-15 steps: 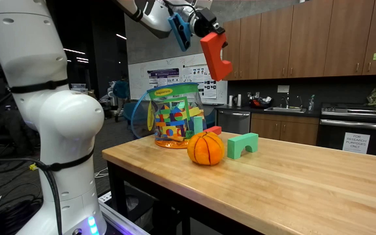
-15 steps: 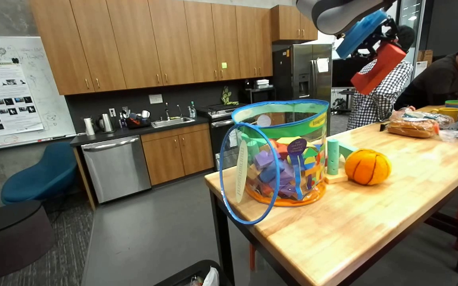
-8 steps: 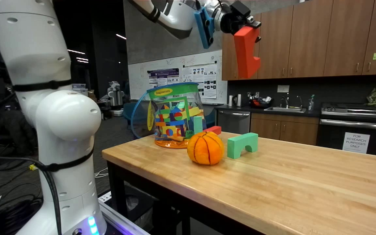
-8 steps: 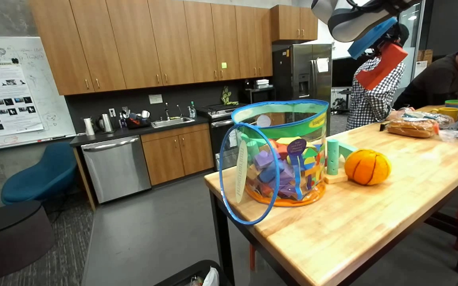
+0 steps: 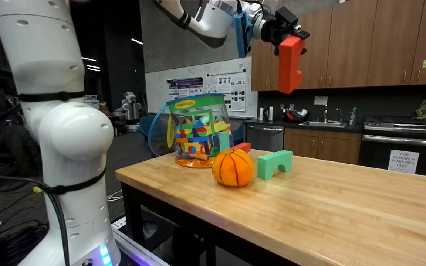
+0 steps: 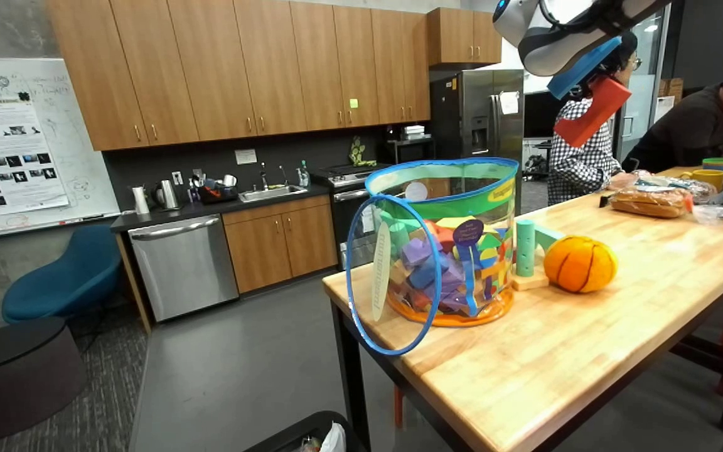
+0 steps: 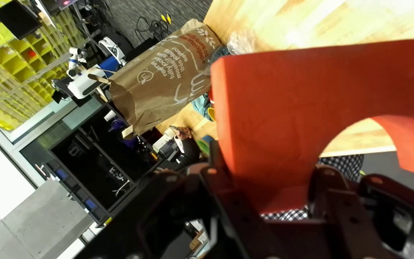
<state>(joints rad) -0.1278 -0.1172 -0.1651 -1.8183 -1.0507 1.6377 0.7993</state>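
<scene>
The tool grips a red arch block by one leg, one finger outside the leg and one within the arch. The block hangs end-down in the air, well above the tabletop. Near a corner of the tabletop stands a see-through drum holding coloured blocks; in an exterior view its blue-rimmed lid crosses the line of the short edge. Beside the drum are an upright green cylinder and an orange ball, with a green arch block near the ball, standing on its feet. Farther along, near the kitchen-side long edge, lie bagged bread and a yellow mug.
</scene>
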